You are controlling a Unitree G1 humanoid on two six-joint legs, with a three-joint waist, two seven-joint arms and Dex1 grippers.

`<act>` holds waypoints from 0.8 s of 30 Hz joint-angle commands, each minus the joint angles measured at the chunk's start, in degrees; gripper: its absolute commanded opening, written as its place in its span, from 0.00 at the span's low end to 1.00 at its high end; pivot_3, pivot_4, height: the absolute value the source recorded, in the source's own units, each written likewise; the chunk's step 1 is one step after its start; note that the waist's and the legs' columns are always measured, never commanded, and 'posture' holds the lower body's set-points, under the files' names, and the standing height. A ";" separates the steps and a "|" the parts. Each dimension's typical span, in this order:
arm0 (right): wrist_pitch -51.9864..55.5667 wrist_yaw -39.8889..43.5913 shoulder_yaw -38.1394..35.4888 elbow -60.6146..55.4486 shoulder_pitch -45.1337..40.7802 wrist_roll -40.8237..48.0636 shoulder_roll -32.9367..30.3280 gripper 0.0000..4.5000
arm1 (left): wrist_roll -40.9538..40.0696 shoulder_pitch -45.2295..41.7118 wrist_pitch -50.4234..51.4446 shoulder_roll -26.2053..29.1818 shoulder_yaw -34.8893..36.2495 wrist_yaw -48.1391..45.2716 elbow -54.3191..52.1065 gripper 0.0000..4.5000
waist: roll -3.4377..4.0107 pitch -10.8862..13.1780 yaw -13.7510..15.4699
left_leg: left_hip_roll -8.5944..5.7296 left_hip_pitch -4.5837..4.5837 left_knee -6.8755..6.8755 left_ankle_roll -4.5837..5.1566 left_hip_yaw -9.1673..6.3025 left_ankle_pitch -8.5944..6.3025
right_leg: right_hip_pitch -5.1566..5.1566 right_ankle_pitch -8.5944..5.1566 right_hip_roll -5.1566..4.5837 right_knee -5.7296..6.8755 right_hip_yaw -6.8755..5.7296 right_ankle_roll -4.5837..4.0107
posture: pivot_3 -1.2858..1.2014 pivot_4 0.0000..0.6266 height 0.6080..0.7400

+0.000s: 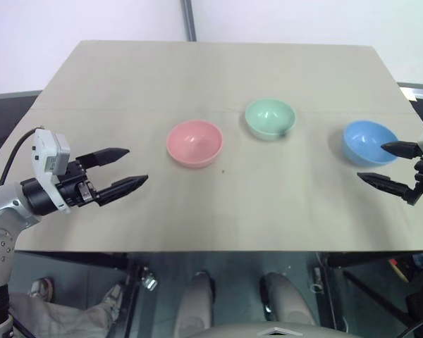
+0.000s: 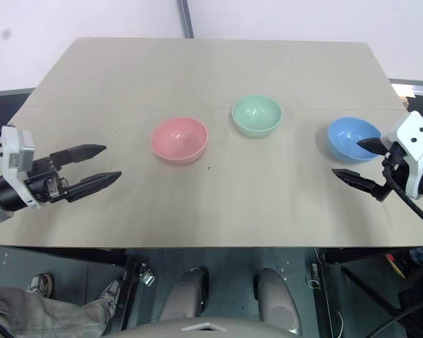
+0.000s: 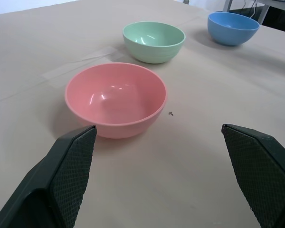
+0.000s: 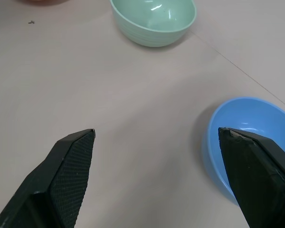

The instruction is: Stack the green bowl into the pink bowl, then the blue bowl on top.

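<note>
Between the left gripper's (image 1: 120, 171) two black fingers, spread wide with nothing in them, you can see the pink bowl (image 1: 194, 143) sitting a bit ahead on the table (image 1: 197, 70), not touching either pad. Same deal on the other side: the right gripper (image 2: 357, 160) is wide open and empty, hovering right by the blue bowl (image 2: 353, 138), with one fingertip over its rim in the head view and the bowl just off to one side of the gap from the wrist.

So the bowls run in a loose row: pink toward the left, the green bowl (image 1: 269, 117) in the middle and slightly farther back, blue on the right. All three are upright, empty, and well apart from each other.

Only other thing is a tiny dark speck (image 1: 223, 170) on the tabletop just in front of the pink bowl. Nothing sits between the bowls, and there's plenty of bare table behind them and toward the near edge.
</note>
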 commanded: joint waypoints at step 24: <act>-7.87 -5.87 18.17 -15.01 -2.96 3.88 11.64 1.00 | 36.02 -31.33 -1.53 13.26 -42.31 6.89 -4.19 0.99 | -0.02 0.04 0.02 | -0.05 -0.10 -0.02 0.00 -0.07 0.00 | -0.02 0.00 0.01 -0.01 -0.04 0.00 | 0.52 0.24 1.00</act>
